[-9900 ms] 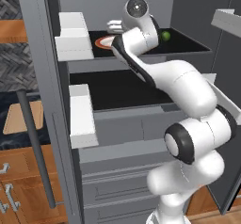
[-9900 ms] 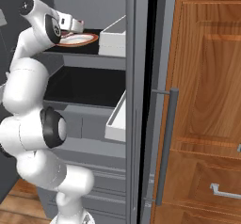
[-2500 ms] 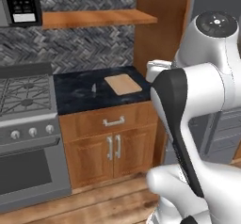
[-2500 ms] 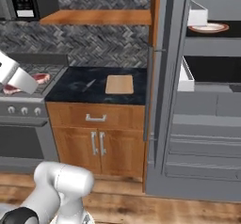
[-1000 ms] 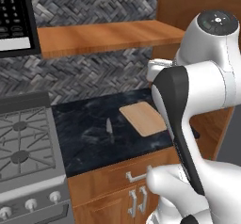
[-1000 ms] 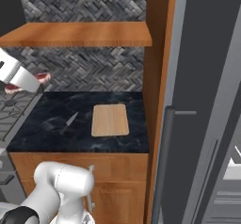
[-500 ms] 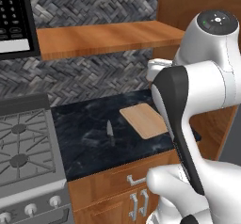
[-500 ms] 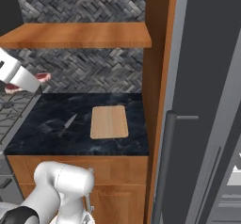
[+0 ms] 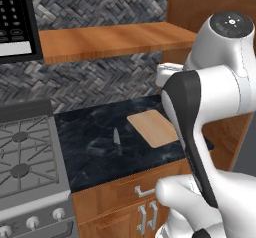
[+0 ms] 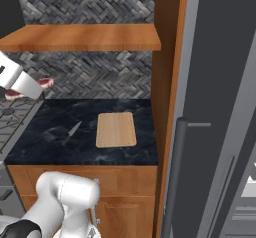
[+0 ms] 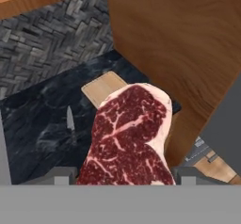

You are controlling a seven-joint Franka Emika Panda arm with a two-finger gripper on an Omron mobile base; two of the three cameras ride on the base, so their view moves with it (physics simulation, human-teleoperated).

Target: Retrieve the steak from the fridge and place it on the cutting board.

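Holding the steak (image 11: 129,138) in the gripper (image 11: 124,173), 2 fingers pinching it at its near end. Hanging out past the fingers, long way pointing away from the hand. Seen too in the right base view, a bit of red steak (image 10: 46,83) poking out by the white hand, up in the air at the far left, over the edge between stove and counter.

Board (image 10: 116,129) flat on the dark counter (image 10: 60,149), bare on top, nothing on it. Well apart from the steak, off to the right of the hand in the right base view, and lower. In the hand view, board (image 11: 103,87) peeking out just past the far tip of the steak, mostly hidden behind it. Long side of the board running from front to back of the counter.

Knife (image 9: 116,140) lying on the counter to the left of the board (image 9: 154,127), between board and stove (image 9: 25,157). Near, but not touching.

Fridge (image 10: 220,107) on the right, door handle (image 10: 175,177) a long dark bar.

Next, probably: carry the steak right and down, over the knife, to the middle of the board. Best to keep high while passing the knife, so as not to bump it.
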